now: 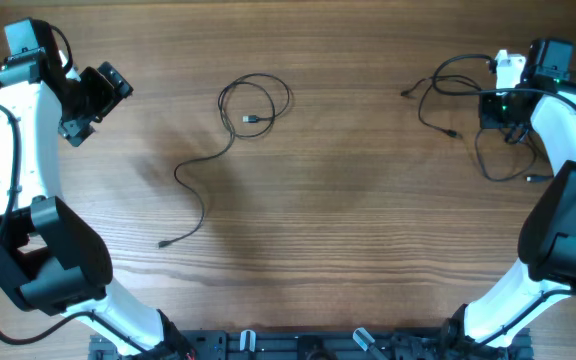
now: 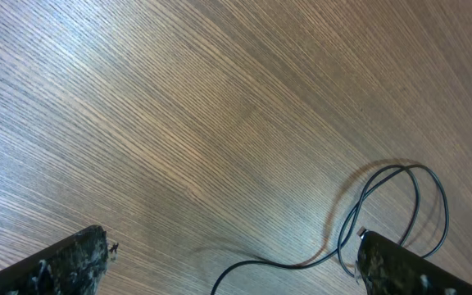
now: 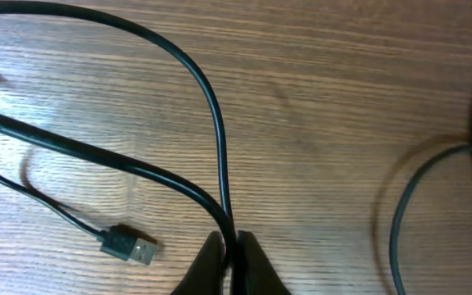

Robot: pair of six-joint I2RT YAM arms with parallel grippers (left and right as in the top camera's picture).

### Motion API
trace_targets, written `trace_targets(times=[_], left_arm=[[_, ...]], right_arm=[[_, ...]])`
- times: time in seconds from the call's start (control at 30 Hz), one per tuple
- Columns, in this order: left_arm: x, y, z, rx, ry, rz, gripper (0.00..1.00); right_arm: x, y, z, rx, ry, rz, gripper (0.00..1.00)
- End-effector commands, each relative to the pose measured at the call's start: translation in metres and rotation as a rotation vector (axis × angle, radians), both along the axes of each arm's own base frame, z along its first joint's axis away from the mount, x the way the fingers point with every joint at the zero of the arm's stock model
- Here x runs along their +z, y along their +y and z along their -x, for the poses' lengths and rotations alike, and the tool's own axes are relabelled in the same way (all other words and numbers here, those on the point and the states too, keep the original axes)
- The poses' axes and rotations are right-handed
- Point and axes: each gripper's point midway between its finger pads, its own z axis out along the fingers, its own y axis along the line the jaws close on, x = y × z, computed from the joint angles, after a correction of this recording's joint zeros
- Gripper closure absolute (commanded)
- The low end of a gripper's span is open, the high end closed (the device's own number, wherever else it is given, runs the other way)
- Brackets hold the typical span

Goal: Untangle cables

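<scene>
**While right jaws pinch one strand, left jaws idle wide**

Left side, far: left arm is raised over bare surface. Left jaws are spread fully and hold nothing; the left wrist view shows wood grain between the tips.

Left of centre: free cable lies alone, a loose loop at the far end and a wavy tail running nearward. It is well apart from everything else and looks already separated.

Right side, far: the tangle sprawls beside and under the right arm, with several strands crossing. I cannot tell how many cords are in it.

Right jaws are nearly together at the tips. One strand runs straight in between them and appears pinched. A second strand passes just beside the tips, and a small silvery plug lies loose to one side.

Risks from here:
- The hold is at the very tips on a thin cord, so a sideways tug could slip it out.
- The neighbouring strand sits so close that it may ride along, and the pull would then drag the whole tangle instead of one cord.
- With nothing pinning the tangle, a pull could cinch the crossings tighter.
- Loops under the right arm could snag on it.
- A strand drawn far leftward might end up lying over the free cable.
</scene>
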Motion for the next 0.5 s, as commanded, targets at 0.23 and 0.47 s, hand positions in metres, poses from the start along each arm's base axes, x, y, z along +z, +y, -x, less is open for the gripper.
trace_targets(times=[0.23,0.47], left_arm=[[-0.005,0.000,0.001,-0.004,0.013,-0.003,0.00],[-0.005,0.001,0.001,-0.004,0.013,-0.004,0.00]], right_arm=[[0.009,-0.004,-0.004,-0.050,-0.026,0.002,0.00],[0.021,0.049,-0.019,0.015,-0.111,-0.319,0.00]])
